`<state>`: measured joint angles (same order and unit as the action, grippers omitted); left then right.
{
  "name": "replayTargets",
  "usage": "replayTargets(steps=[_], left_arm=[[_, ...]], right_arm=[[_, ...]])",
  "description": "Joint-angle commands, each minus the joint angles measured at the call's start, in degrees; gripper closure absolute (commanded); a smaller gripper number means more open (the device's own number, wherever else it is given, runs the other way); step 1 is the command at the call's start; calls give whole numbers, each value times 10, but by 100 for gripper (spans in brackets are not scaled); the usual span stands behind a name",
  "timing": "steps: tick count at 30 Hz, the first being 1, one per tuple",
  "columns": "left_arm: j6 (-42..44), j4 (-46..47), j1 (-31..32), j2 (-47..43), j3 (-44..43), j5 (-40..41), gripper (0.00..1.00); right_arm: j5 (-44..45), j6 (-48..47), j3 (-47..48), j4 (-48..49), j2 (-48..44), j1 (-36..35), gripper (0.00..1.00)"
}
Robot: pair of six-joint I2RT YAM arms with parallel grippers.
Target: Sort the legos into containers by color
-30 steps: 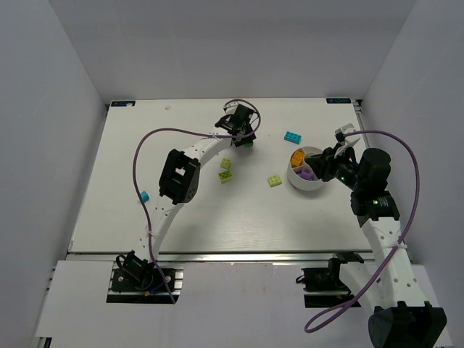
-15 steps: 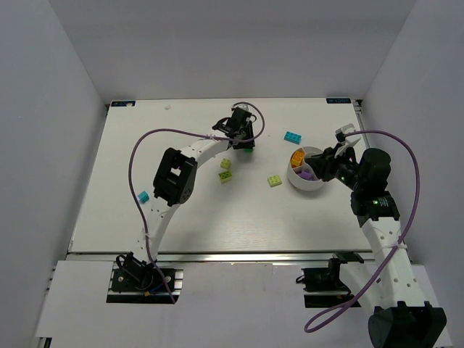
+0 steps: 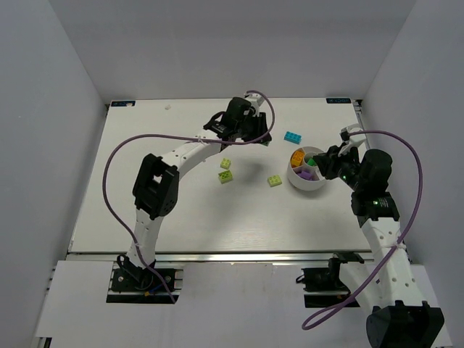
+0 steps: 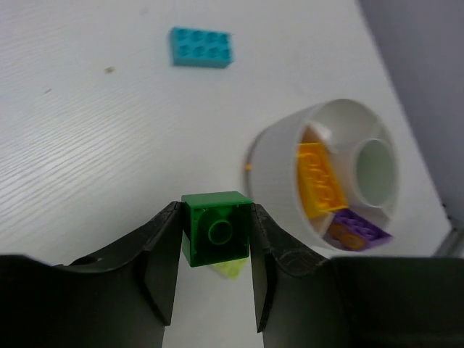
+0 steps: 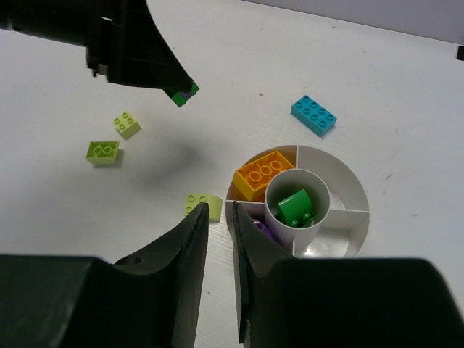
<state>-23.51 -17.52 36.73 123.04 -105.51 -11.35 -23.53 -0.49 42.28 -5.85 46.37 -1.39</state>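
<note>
My left gripper (image 3: 255, 135) is shut on a dark green brick (image 4: 216, 228) and holds it above the table, left of the white bowl (image 3: 299, 183); the brick also shows in the right wrist view (image 5: 181, 94). The bowl (image 5: 354, 239) holds an orange brick (image 5: 264, 174), a purple brick (image 4: 355, 228) and, in its centre cup, a green brick (image 5: 296, 208). My right gripper (image 5: 220, 217) hovers over the bowl's right side, jaws nearly together with nothing between them. A cyan brick (image 3: 293, 137) lies behind the bowl.
Three lime bricks lie on the table left of the bowl: two (image 3: 225, 164) (image 3: 226, 176) near the middle and one (image 3: 275, 180) close to the bowl's wall. Purple cables loop above both arms. White walls enclose the table on three sides.
My left gripper has lifted and moved right toward the bowl with the green brick in it. The right arm has barely moved.
</note>
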Motion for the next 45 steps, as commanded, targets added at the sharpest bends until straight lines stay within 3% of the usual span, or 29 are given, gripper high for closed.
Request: replayTargets(steps=[1, 4, 12, 34, 38, 39, 40, 45], left_arm=[[1, 75, 18, -45, 4, -96, 93], [-2, 93, 40, -28, -16, -138, 92], [-2, 57, 84, 87, -182, -169, 93], [-29, 97, 113, 151, -211, -147, 82], [-29, 95, 113, 157, -216, -142, 69], [-29, 93, 113, 159, -217, -140, 58], [-28, 94, 113, 158, -217, -140, 55], [-27, 99, 113, 150, -218, -139, 41]], right_arm=[[38, 1, -2, 35, -11, 7, 75], [59, 15, -4, 40, -14, 7, 75], [83, 15, -8, 46, -22, 33, 75], [73, 16, -9, 47, -24, 37, 74], [70, 17, -10, 47, -23, 37, 73], [69, 17, -11, 47, -23, 37, 73], [68, 17, -11, 47, -24, 37, 72], [61, 15, -11, 46, -25, 37, 66]])
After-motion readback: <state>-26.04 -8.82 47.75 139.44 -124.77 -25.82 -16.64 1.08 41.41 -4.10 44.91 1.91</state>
